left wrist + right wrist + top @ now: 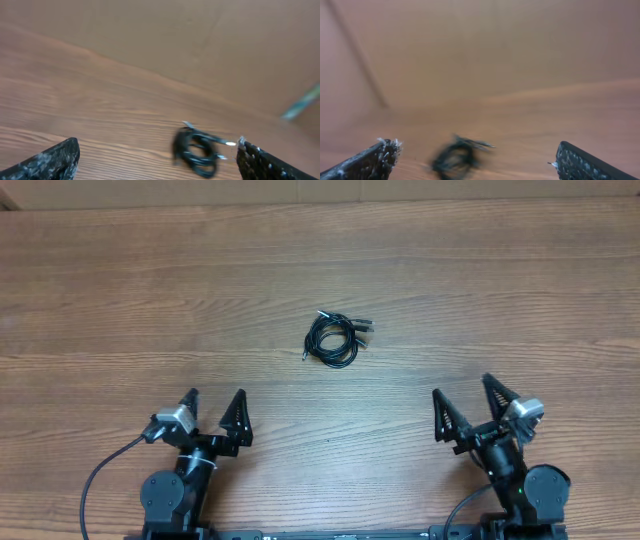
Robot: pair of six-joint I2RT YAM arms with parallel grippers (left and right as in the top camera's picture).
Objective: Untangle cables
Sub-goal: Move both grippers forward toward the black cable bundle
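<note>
Left fingers [238,420]: nearest the lens, spread wide with nothing between them. They hang over the near left part of the bench [120,300], well apart from the bundle. In the left wrist view the two dark tips [55,160] frame the shot, and the bundle lies low and to the right.

Cables [335,338]: one small black knot of loops coiled on each other. It lies flat at mid-bench, between the two arms and farther out than both. Which cord crosses which is too small to tell.

Plug ends [362,325]: a few poke out at the bundle's upper right side, and one more sits at its lower left edge.

Right fingers [442,415]: spread wide and empty, over the near right part of the bench. The right wrist view is blurred, with the bundle [455,157] low and left of centre.

Step in hand: judged to be the approach, as nothing is gripped yet.

Doing it well: bring each arm in from its own side and come down low, because the cords are far thinner than a finger. One side should pinch a free plug end rather than the middle of the coil. The other side should pin or take a separate loop, then both draw apart slowly.

Risk: a grab at the centre would likely lift the whole knot and tighten it. A shallow close could slip off the thin cord.
</note>
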